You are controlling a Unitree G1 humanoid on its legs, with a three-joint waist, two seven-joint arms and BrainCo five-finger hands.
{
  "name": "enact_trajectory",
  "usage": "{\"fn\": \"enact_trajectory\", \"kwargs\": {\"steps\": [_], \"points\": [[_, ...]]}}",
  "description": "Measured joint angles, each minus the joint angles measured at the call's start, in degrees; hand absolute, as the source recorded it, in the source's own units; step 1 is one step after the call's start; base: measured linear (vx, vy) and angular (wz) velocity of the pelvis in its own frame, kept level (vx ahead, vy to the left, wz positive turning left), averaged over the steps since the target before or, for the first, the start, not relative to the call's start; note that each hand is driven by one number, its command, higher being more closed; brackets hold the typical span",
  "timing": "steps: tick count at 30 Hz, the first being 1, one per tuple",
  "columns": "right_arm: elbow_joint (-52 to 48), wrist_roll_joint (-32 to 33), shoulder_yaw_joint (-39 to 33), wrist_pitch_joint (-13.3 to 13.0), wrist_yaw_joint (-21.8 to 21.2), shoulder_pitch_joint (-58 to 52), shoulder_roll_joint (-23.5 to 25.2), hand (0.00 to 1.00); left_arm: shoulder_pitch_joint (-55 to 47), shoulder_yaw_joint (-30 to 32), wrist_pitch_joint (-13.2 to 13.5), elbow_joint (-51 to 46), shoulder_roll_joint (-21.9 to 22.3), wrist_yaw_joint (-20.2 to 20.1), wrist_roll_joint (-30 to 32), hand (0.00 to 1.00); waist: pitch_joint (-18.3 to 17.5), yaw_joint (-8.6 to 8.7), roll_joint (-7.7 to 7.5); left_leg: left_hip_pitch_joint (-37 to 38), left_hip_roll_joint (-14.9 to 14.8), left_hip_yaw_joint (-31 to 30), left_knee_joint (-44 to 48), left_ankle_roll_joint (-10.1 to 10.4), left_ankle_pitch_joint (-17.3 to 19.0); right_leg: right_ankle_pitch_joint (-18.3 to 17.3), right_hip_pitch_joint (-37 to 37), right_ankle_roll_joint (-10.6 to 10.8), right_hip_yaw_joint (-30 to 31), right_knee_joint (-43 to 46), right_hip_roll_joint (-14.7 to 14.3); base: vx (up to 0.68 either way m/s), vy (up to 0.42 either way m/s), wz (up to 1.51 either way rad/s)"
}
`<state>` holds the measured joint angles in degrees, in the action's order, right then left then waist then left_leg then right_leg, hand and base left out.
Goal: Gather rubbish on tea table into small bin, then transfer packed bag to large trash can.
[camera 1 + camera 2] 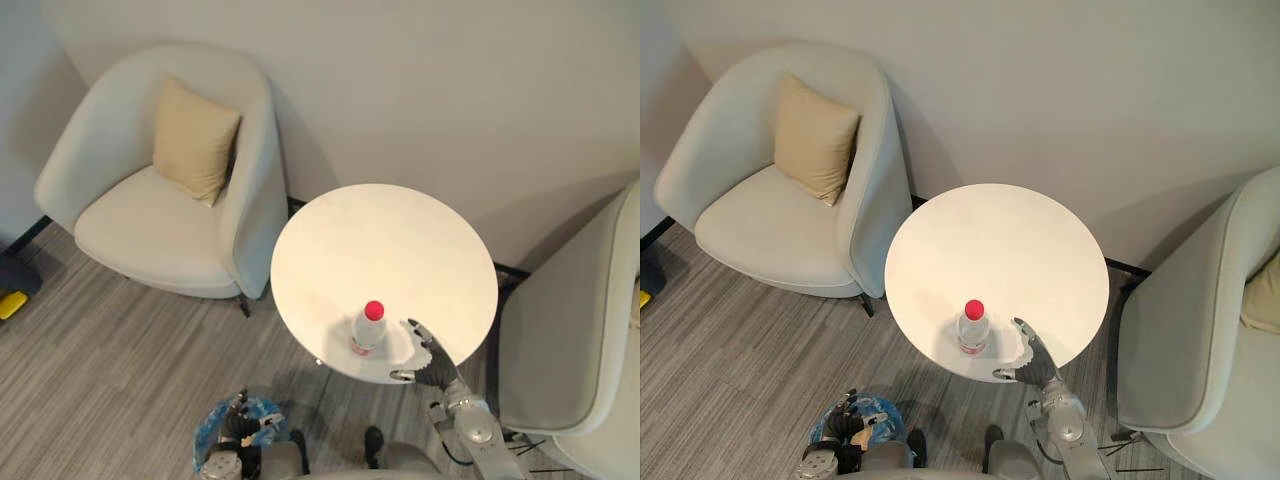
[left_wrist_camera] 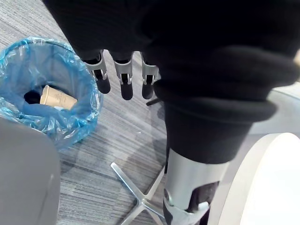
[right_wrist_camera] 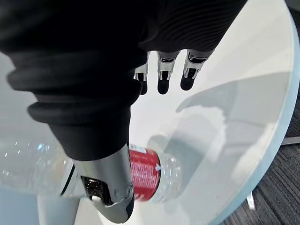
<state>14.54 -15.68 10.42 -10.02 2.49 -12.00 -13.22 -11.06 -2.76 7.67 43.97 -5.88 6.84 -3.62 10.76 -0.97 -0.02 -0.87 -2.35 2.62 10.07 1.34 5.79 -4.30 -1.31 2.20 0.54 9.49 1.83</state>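
Handling of bottle: the bottle (image 1: 367, 330) is clear plastic with a red cap and a red label band. It is judged light and thin-walled, likely to dent if squeezed hard, and smooth enough to slip. How full it is cannot be told. If knocked, it would be expected to tip and roll.
Hold point: the mid-body at the label band is judged best, with thumb and fingers wrapped from opposite sides. The cap is judged too narrow for a sure hold.
Bottle position: it stands upright at 6 o'clock on the surface (image 1: 390, 240), close to the near edge.
Right hand: the right hand (image 1: 428, 358) is seen at 3 o'clock of the bottle, just beside it. Its fingers are straight and spread wide from the thumb, and nothing is held. Contact with the bottle cannot be confirmed.
Left hand: the left hand (image 2: 122, 79) hangs low above the floor by the small bin, fingers relaxed and empty.
Small bin: the small bin (image 2: 89, 93) is lined with a blue bag and placed on the floor at 7 o'clock of the surface. A paper cup (image 2: 57, 98) lies inside.
Surface: round, white and smooth, carried on a metal-footed pedestal.
Room: a pale armchair (image 1: 150, 230) with a tan cushion (image 1: 195, 140) is set at 10 o'clock, and a second armchair (image 1: 570, 340) at 3 o'clock. Grey wood-grain floor (image 1: 100, 370) and a plain wall (image 1: 400, 80) are noted.
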Motion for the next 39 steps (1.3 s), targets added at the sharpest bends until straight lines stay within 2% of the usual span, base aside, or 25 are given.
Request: {"fn": "enact_trajectory", "kwargs": {"steps": [5,8,9,12,14,15,16,19,22,28,33,39], "points": [[1.15,-1.14,3.61,-0.31,0.31,3.75,-0.61,0.00,1.10,-0.64,0.52,1.54,0.00,-0.50,-0.02,0.00,0.07,-1.02,0.66,-0.50,0.80,-2.48,-3.12,-0.08,-2.74,1.24,-0.01,0.22,-2.18,-1.61,0.88,-0.08,-0.012,0.26],[5.16,-1.97,3.46,-0.32,3.74,8.43,0.30,0.00,1.15,-1.08,1.38,1.59,0.00,-0.30,-0.06,0.00,0.22,-1.37,1.14,-1.46,1.42,-4.04,-4.33,0.21,-3.81,1.36,-1.02,0.45,-3.50,-1.73,1.43,-0.10,-0.003,0.27],[8.52,-1.90,2.36,0.03,6.53,13.29,1.85,0.00,1.17,-1.25,1.76,1.46,0.03,-0.23,-0.29,0.00,0.60,-1.70,1.70,-3.10,1.52,-4.57,-4.29,0.42,-4.36,1.65,-2.13,0.88,-3.97,-1.75,1.60,-0.07,-0.005,0.19],[10.54,-1.64,0.68,0.52,9.26,17.98,3.64,0.00,1.44,-1.57,1.79,1.01,0.30,-0.17,-0.50,0.00,1.36,-1.88,2.67,-4.60,1.75,-5.26,-4.15,0.41,-4.88,1.88,-3.18,1.14,-4.59,-1.78,2.01,-0.07,0.007,0.17],[11.79,0.61,-0.37,1.38,11.99,21.20,4.44,0.00,2.10,-1.57,1.81,0.96,0.80,0.18,-1.68,0.00,2.35,-3.14,3.61,-4.80,2.15,-6.00,-4.18,0.30,-5.34,1.94,-3.24,1.22,-5.28,-1.74,2.09,-0.02,-0.001,0.17],[11.92,1.14,-0.56,1.55,12.42,21.61,4.58,0.00,2.15,-1.57,1.81,0.91,0.84,0.32,-2.00,0.00,2.43,-3.18,3.68,-4.91,2.21,-6.16,-4.17,0.29,-5.35,1.94,-3.27,1.22,-5.39,-1.75,2.13,0.01,-0.011,0.17],[12.36,2.16,-1.02,1.65,12.92,22.70,5.15,1.00,2.08,-1.49,1.83,0.87,0.85,0.74,-2.64,0.00,2.46,-3.30,3.74,-5.50,2.29,-6.61,-4.12,0.20,-5.42,1.93,-3.62,1.19,-5.81,-1.73,2.25,0.02,-0.006,0.17],[14.01,3.94,-1.58,1.81,14.18,26.39,6.05,1.00,2.12,-1.31,1.84,0.22,0.80,0.77,-3.55,0.00,3.43,-3.37,3.73,-6.54,2.45,-7.14,-3.99,-0.07,-5.65,2.05,-4.30,1.01,-6.34,-1.69,2.37,0.04,-0.007,0.11],[14.02,4.98,-1.71,1.89,14.83,27.97,5.92,1.00,2.13,-1.36,1.85,-0.97,0.81,0.71,-3.57,0.00,4.19,-4.59,3.81,-7.03,2.51,-7.28,-3.92,-0.21,-5.74,2.01,-4.64,0.95,-6.54,-1.79,2.38,0.05,-0.008,0.04],[12.50,7.22,-2.70,1.87,14.84,28.73,5.91,1.00,2.11,-1.33,1.89,-2.23,0.81,0.65,-3.56,0.00,5.34,-4.68,3.67,-7.33,2.62,-8.11,-3.85,-0.31,-5.66,1.73,-4.66,0.55,-6.75,-1.49,2.38,0.04,-0.012,0.07],[-0.58,7.17,-2.70,1.37,14.68,23.20,5.19,1.00,1.97,-1.15,1.74,-2.33,0.83,0.65,-3.55,0.00,5.55,-4.60,3.30,-5.81,3.13,-9.39,-3.37,-0.70,-5.24,-0.41,-3.33,0.44,-7.55,0.81,2.90,-0.01,-0.016,0.15],[-11.30,6.49,-2.53,-1.03,14.02,16.49,5.25,1.00,1.79,-1.23,1.70,-2.37,0.88,0.71,-3.48,0.00,5.43,-4.17,2.25,-4.87,4.87,-16.12,-3.85,0.12,-6.53,-4.75,-1.88,0.43,-14.08,5.86,4.84,-0.01,-0.061,0.62]]}}
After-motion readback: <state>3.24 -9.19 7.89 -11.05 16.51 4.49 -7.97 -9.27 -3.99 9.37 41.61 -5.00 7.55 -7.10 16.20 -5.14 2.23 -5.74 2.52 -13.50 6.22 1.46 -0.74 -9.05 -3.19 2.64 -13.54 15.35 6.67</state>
